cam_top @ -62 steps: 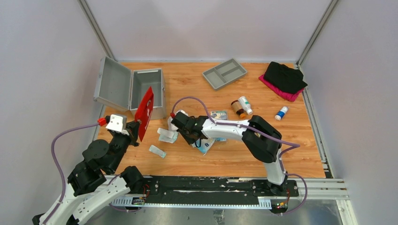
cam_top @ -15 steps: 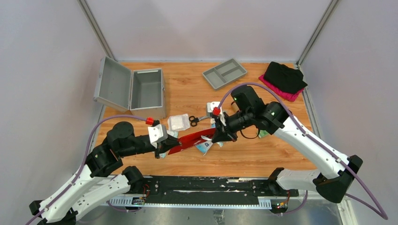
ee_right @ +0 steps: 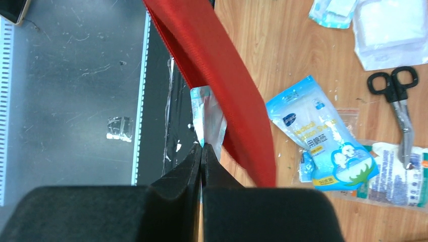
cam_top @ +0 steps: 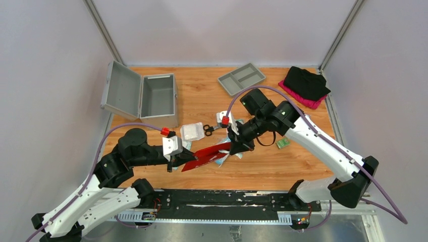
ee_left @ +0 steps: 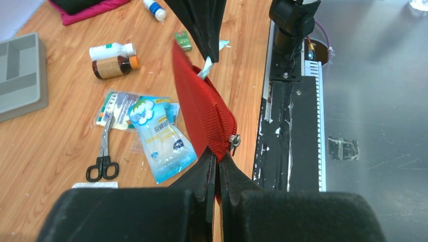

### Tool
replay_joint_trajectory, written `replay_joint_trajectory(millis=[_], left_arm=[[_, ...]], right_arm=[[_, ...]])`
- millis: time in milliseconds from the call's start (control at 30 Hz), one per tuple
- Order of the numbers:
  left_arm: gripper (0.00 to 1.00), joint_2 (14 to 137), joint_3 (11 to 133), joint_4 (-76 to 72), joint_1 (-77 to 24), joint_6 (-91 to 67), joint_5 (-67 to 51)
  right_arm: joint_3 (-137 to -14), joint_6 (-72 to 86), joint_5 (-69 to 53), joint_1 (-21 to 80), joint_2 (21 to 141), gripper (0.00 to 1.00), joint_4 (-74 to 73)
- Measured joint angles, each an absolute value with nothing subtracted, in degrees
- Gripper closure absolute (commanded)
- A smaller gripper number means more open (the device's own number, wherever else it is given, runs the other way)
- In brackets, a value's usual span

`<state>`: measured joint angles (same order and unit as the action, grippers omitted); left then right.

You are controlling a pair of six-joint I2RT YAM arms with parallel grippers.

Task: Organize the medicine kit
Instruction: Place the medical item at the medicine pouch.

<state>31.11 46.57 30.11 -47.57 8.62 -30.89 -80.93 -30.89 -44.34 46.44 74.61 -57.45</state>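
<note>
The left wrist view cuts the grey tray (ee_left: 17, 75) off at its left edge and the right claw (ee_left: 213, 55) at the top — only its dark finger ends show. In the right wrist view the red pouch (ee_right: 212, 75) runs out past the top edge and covers one side of the thin packet (ee_right: 204, 116). From above, the small green thing (cam_top: 282, 143) is too small to identify.

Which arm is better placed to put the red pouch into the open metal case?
Left. The left gripper is shut on the red pouch, and the metal case stands on the left side of the table. The right gripper pinches only a small packet.
</note>
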Motion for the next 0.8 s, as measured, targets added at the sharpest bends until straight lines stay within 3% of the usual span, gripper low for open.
replay_joint_trajectory(millis=[367, 800], left_arm=[[1.0, 31.18, 46.61, 30.17, -47.57, 8.86, -31.83], [1.0, 32.6, 46.61, 30.11, -47.57, 8.84, -34.74]], right_arm=[[-82.98, -33.08, -45.19, 47.33, 78.85, 0.98, -61.25], [-85.71, -33.34, -46.72, 52.99, 81.95, 0.88, -56.53]])
